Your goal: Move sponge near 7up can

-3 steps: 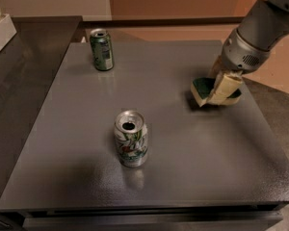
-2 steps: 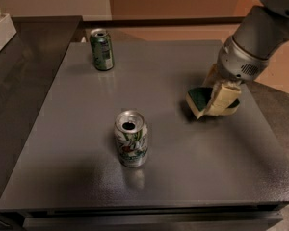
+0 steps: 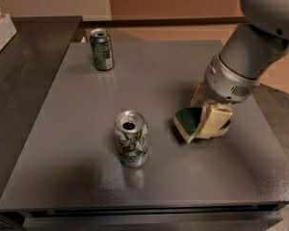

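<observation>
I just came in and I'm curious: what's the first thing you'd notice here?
The big grey robot arm on the right, its gripper pinching a green-and-yellow sponge down by the dark table. Left of it stands a silvery can with an open top; a darker green can stands at the far left corner.

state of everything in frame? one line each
gripper: right side of the table, closed on the sponge.
sponge: gripped, tilted, green side up, right of the 7up can with a gap between them.
7up can: upright, top opened, near the table's middle front, untouched.
green can: upright, far-left part of the table, untouched.
table: dark grey, carrying both cans.
</observation>
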Controlling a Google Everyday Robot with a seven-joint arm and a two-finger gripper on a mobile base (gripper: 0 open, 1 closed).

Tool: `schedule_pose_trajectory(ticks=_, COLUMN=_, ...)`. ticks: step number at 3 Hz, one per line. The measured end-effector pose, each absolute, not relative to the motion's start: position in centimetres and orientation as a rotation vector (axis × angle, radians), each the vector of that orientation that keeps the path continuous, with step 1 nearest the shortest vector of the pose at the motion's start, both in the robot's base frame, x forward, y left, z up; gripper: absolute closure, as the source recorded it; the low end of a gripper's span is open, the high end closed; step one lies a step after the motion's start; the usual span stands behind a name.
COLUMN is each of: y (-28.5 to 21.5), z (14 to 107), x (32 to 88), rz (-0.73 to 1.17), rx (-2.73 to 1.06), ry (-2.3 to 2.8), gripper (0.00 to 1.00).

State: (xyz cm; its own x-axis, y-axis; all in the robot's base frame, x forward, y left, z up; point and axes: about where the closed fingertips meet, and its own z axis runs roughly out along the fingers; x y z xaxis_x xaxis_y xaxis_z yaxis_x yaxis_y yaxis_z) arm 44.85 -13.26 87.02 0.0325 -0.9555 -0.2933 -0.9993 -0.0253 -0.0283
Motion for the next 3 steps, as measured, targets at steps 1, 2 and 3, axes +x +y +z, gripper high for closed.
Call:
schedule_pose_trajectory(ticks=1, y=-11.7, z=86.2, x=43.1, rz=0.315, rx=-2.117, ry=1.977, gripper=1.0)
schedule_pose_trajectory(ticks=2, y=-10.0, z=85.6, x=42.4, rz=0.325, rx=-2.14, ry=1.935, gripper=0.82)
schedule_pose_trajectory(ticks=3, y=-9.0, z=85.0, x=42.2, rz=0.329, rx=-2.136, ry=1.931, gripper=0.58)
